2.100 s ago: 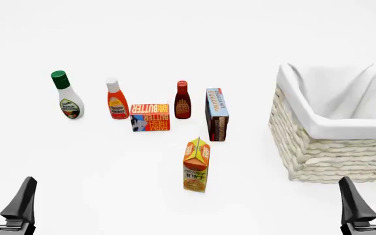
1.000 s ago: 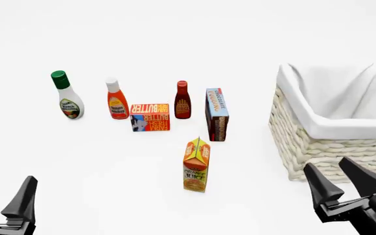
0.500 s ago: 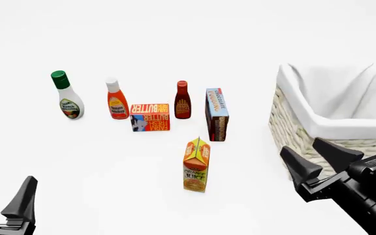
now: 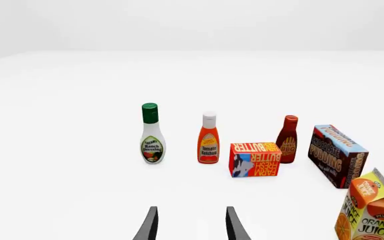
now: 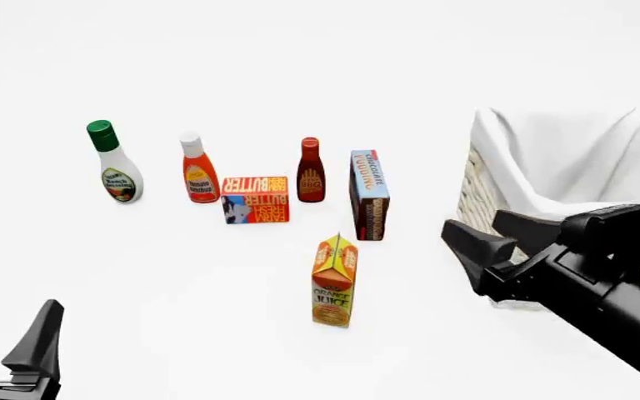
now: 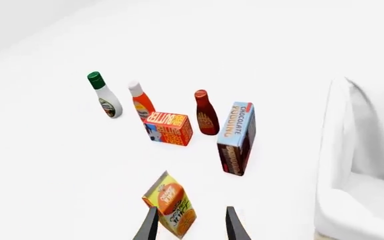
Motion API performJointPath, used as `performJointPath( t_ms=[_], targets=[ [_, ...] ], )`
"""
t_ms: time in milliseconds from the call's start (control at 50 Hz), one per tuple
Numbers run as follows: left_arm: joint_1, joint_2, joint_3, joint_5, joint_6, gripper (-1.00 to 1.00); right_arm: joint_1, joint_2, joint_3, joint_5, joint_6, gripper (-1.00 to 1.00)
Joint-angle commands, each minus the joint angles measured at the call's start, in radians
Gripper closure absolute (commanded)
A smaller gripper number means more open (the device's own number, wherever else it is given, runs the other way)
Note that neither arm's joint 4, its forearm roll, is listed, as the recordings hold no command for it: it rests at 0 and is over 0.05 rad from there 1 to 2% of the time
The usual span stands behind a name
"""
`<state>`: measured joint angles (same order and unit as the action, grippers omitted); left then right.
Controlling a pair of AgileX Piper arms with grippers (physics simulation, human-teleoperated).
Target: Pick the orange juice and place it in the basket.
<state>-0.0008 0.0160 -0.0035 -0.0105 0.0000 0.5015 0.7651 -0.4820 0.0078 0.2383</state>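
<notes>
Both claws hang spread and empty: my right claw (image 5: 496,240) beside the basket (image 5: 487,200), my left claw (image 5: 7,333) low. I see the orange juice (image 5: 335,281) upright on the counter (image 5: 187,275), in front of the pudding box (image 5: 369,193).

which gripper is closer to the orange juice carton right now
Right. The right gripper hangs open just right of the orange juice, level with its top; the left gripper sits open at the near-left corner.

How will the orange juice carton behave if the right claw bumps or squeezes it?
The orange juice carton stands upright, tall on a small base, so a sideways bump would likely tip it. Its flat sides should suit a squeeze, though thin card may dent. The right claw is open, beside it and apart.
</notes>
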Motion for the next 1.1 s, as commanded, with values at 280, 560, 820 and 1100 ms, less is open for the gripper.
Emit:
performJointPath(
  t_ms=[280, 560, 820, 1100],
  targets=[
    [0.0, 0.002, 0.001, -0.002, 0.0, -1.0, 0.039, 0.103, -0.152, 0.183, 0.135, -1.0],
    [0.0, -0.002, 0.0, 0.002, 0.0, -1.0, 0.042, 0.163, -0.207, 0.229, 0.156, -1.0],
    [-0.001, 0.003, 0.0, -0.003, 0.0, -1.0, 0.061, 0.224, -0.228, 0.238, 0.216, -1.0],
    [-0.001, 0.006, 0.0, -0.007, 0.0, -1.0, 0.053, 0.311, -0.287, 0.257, 0.23, -1.0]
  ],
)
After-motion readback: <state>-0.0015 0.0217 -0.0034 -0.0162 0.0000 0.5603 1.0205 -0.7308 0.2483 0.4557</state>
